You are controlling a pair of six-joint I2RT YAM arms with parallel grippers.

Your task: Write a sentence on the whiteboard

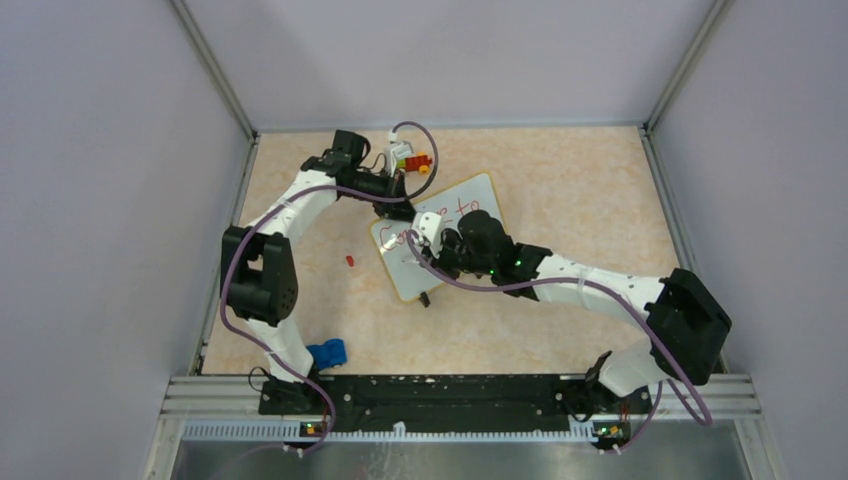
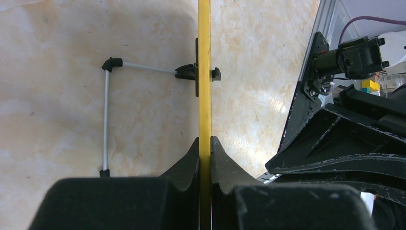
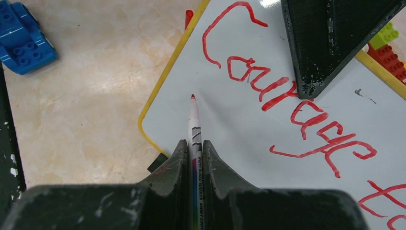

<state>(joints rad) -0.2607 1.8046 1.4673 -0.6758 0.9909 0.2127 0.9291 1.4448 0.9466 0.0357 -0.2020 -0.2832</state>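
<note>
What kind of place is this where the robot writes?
Probably a robot test booth: a left arm and right arm bolted to a rail, plain walls boxing in a small table, with a whiteboard, marker and toy bricks to practise on.

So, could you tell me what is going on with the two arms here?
The left gripper is clamped on the edge of the whiteboard, holding it in place. The right gripper grips a red marker, its tip at the blank area beneath the start of the first line. The red writing reads "Courage to", so the sentence looks unfinished.
</note>
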